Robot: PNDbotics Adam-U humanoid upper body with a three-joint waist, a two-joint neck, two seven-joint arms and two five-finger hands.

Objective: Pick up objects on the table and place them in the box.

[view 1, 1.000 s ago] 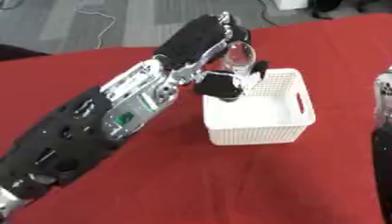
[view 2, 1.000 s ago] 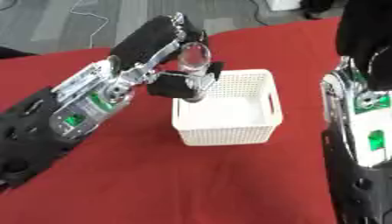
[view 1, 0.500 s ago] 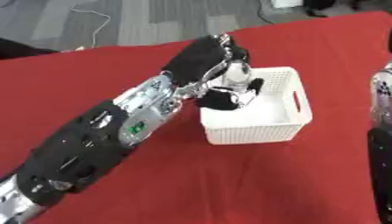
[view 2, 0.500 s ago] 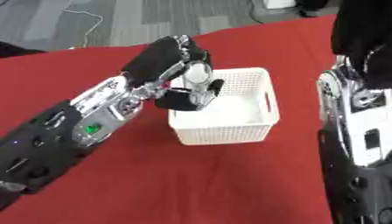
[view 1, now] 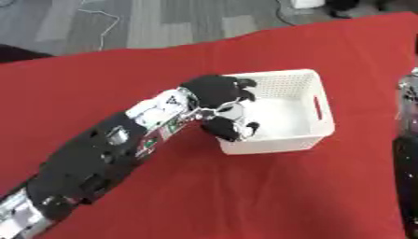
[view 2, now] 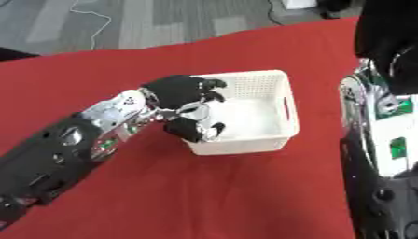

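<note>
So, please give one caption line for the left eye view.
Left hand reaches over the white basket's near-left rim on the red tablecloth.

Left hand (view 1: pixel 222 106) now sits lower, down at the near-left corner of the white box (view 1: pixel 323 101), fingers spread open over its rim. The clear object it held above the box a second ago is no longer clearly visible in its grasp.
</note>
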